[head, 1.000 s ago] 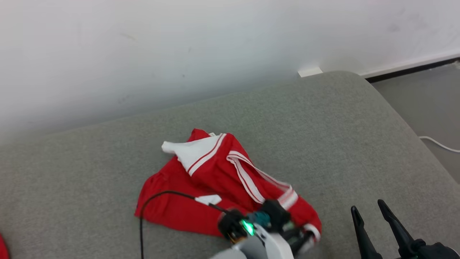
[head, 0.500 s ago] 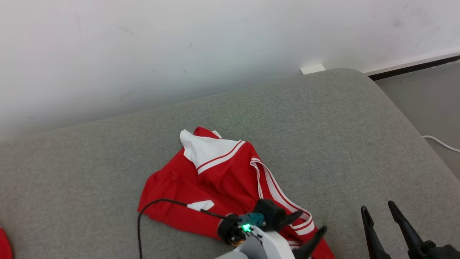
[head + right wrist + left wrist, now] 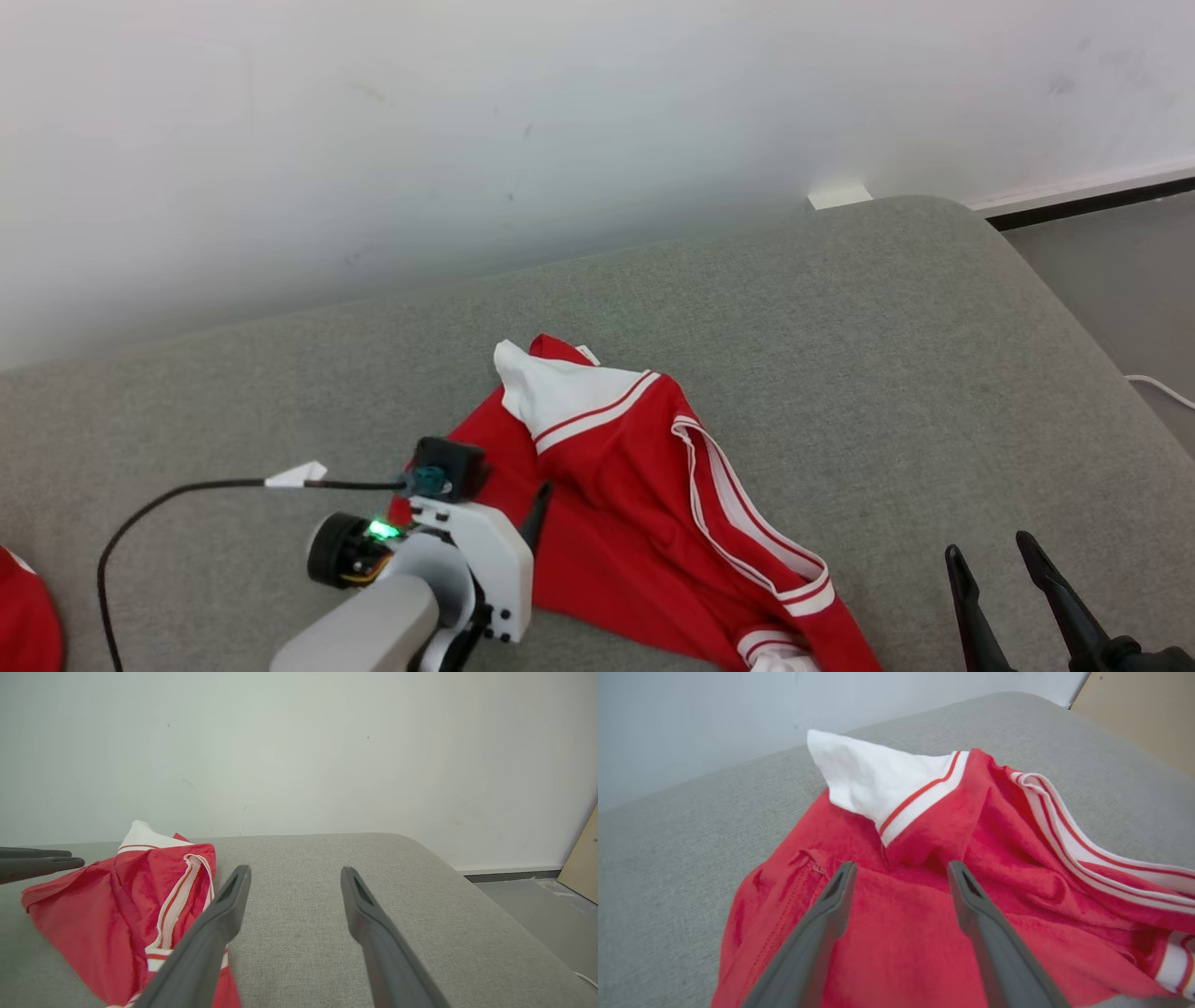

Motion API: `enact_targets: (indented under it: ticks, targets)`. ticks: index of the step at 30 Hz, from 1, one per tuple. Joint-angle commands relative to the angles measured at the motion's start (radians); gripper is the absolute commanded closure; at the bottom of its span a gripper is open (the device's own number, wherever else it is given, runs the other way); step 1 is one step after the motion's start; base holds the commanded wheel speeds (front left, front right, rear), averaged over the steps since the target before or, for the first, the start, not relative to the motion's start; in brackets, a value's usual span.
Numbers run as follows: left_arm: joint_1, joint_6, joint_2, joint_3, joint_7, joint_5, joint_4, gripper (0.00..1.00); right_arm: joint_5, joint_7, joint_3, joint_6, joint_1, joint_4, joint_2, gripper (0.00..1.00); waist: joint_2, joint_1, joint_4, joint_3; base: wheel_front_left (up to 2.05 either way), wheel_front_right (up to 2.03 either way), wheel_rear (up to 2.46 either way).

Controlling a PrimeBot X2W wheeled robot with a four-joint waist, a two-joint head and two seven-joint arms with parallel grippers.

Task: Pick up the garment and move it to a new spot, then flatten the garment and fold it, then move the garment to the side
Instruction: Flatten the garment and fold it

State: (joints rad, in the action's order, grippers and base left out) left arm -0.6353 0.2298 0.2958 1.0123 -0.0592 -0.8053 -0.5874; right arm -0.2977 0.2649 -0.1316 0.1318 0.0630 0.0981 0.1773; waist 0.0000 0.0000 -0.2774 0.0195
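The red garment (image 3: 607, 523) lies crumpled on the grey cushion (image 3: 840, 355), soft, light and floppy, so the left claw (image 3: 902, 865) and right claw (image 3: 295, 870), both wide apart and empty, should pinch its edges

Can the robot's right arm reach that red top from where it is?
Probably yes. The red top lies close beside its open jaws, striped cuff nearest, and nothing but bare grey cushion sits between them.
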Motion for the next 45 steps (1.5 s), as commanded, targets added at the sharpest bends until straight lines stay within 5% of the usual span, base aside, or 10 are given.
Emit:
enact_targets:
  ticks: [1, 13, 15, 16, 21, 22, 23, 36, 45]
  targets:
    - [-0.018, 0.003, -0.001, -0.008, 0.008, -0.012, -0.009, 0.00, 0.005, -0.001, -0.002, -0.002, -0.004, -0.003, 0.005, 0.00, 0.0000, 0.0000, -0.002, 0.006, 0.00, 0.00, 0.00]
    - [-0.119, 0.015, -0.013, -0.032, 0.145, -0.057, -0.213, 0.00, -0.012, -0.001, -0.015, -0.002, -0.043, 0.003, -0.002, 0.00, 0.0000, 0.0000, -0.064, 0.076, 0.00, 0.00, 0.00]
    - [-0.126, 0.010, -0.016, -0.035, 0.155, -0.063, -0.242, 0.09, -0.012, -0.001, -0.013, -0.002, -0.046, 0.004, -0.005, 0.00, 0.0000, 0.0000, -0.074, 0.087, 0.00, 0.00, 0.00]
    - [-0.130, 0.009, -0.016, -0.039, 0.157, -0.064, -0.256, 0.39, -0.012, -0.001, -0.014, -0.002, -0.049, 0.003, -0.006, 0.00, 0.0000, 0.0000, -0.078, 0.093, 0.00, 0.00, 0.00]
    - [-0.148, -0.004, -0.022, -0.059, 0.134, -0.083, -0.321, 0.55, -0.014, -0.001, -0.014, -0.002, -0.060, 0.000, -0.013, 0.00, 0.0000, 0.0000, -0.089, 0.116, 0.00, 0.00, 0.00]
    - [-0.154, -0.008, -0.021, -0.065, 0.126, -0.084, -0.335, 0.69, -0.013, -0.001, -0.013, -0.002, -0.060, 0.001, -0.014, 0.00, 0.0000, 0.0000, -0.089, 0.119, 0.00, 0.00, 0.00]
    - [-0.158, -0.012, -0.022, -0.071, 0.114, -0.090, -0.344, 1.00, -0.012, -0.001, -0.011, -0.002, -0.061, 0.002, -0.015, 0.00, 0.0000, 0.0000, -0.088, 0.121, 0.00, 0.00, 0.00]
    - [-0.029, -0.086, -0.004, -0.140, -0.150, -0.133, -0.177, 1.00, 0.003, -0.001, 0.025, -0.002, 0.017, 0.003, -0.001, 0.00, 0.0000, 0.0000, 0.056, 0.030, 0.00, 0.00, 0.00]
    - [0.344, -0.005, 0.116, -0.159, -0.197, -0.164, 0.243, 1.00, 0.010, -0.001, 0.034, -0.002, 0.077, -0.013, 0.018, 0.00, 0.0000, 0.0000, 0.174, -0.030, 0.00, 0.00, 0.00]
